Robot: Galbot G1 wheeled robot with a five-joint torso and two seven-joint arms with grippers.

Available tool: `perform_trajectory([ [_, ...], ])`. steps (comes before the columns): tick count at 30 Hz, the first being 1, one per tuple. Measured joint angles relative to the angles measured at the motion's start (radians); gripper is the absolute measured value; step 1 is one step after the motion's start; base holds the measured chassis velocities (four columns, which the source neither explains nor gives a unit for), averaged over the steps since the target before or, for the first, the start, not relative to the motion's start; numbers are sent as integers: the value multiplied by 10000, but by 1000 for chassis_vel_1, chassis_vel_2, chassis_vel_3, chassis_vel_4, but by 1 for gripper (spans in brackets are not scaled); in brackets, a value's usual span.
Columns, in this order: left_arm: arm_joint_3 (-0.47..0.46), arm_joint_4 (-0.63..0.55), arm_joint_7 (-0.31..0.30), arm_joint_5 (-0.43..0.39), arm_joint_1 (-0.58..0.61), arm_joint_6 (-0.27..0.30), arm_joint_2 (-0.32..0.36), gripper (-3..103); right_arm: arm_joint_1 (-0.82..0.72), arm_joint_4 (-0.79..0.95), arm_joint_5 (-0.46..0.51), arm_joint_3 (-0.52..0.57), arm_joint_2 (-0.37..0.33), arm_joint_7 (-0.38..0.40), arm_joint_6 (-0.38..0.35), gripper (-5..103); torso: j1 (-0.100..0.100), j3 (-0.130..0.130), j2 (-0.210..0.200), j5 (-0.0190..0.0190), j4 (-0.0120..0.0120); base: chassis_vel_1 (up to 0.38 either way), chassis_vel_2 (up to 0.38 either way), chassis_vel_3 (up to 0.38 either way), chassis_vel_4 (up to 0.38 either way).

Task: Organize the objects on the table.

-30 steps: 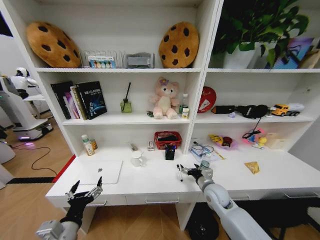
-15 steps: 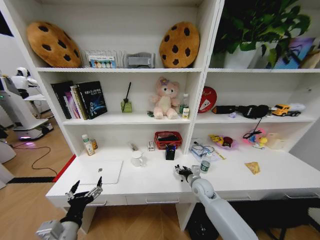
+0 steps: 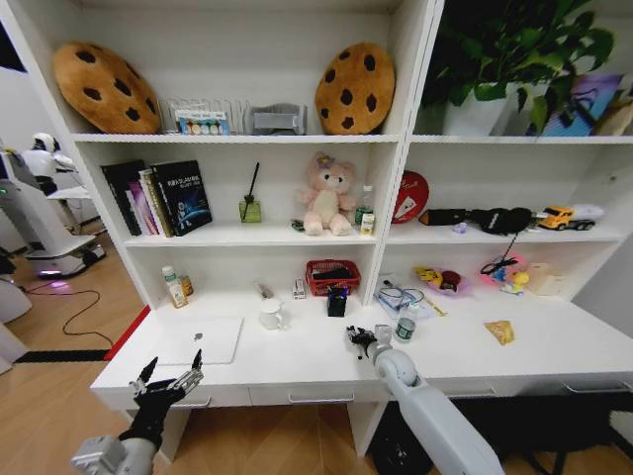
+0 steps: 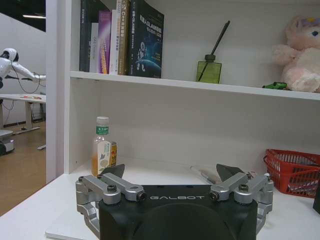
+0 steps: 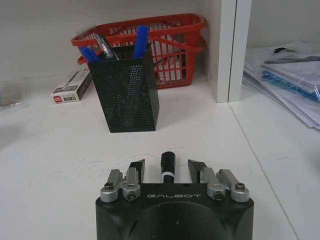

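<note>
Head view: the right gripper (image 3: 358, 339) is low over the table (image 3: 297, 361), near its middle; its fingers are too small here to judge; a green-capped bottle (image 3: 405, 328) stands just beyond it to its right, apart from it; the laptop (image 3: 198, 340) lies flat well off to its left. The left gripper (image 3: 170, 375) hovers at the table's front left corner, fingers spread, holding nothing, with the laptop just ahead of it. Against the picture from a second ago, the right gripper has shifted leftward, away from the bottle, and the pen that lay bare on the table then is now covered by the gripper; the left arm has stayed put.

Left wrist view: the left gripper (image 4: 170, 176) is wide open and empty; a small bottle (image 4: 101, 152) with an orange drink stands ahead of its one finger, at the back of the table; a red basket (image 4: 295, 170) sits ahead past the other finger.

Right wrist view: the right gripper (image 5: 166, 169) is half open, a finger on each side of a dark pen (image 5: 167, 166) with a white band; the pen lies on the table pointing straight ahead, and neither finger clearly touches it; a black mesh pen cup (image 5: 125, 85) with blue pens stands ahead, the red basket (image 5: 170, 47) behind that.
</note>
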Motion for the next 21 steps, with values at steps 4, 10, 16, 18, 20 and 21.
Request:
perform_trajectory([
  [4, 0, 0, 0, 0, 0, 0, 0, 100, 125, -254, -63, -27, 128, -109, 71, 51, 0, -1, 1, -1, 0, 0, 0, 0, 0],
  [10, 0, 0, 0, 0, 0, -1, 0, 100, 295, -510, -110, -97, 225, -138, 105, 37, -1, -1, 1, -2, 0, 0, 0, 0, 0],
  [16, 0, 0, 0, 0, 0, -1, 0, 100, 360, -577, -168, -154, 194, -136, 134, 19, -1, -1, 1, 1, 1, 0, 0, 0, 0],
  [18, 0, 0, 0, 0, 0, 0, 0, 100, 393, -496, -333, -160, 90, -170, 280, 12, 0, 1, 0, 4, 0, 0, 0, 0, 0],
  [20, 0, 0, 0, 0, 0, 0, 0, 100, 416, -368, -413, -150, 27, -176, 346, 12, 0, 1, -1, 4, 0, 0, 0, 0, 0],
  [21, 0, 0, 0, 0, 0, 0, 0, 100, 455, -91, -525, -113, -92, -176, 436, 12, 0, 0, 0, 3, 0, 0, 0, 0, 0],
])
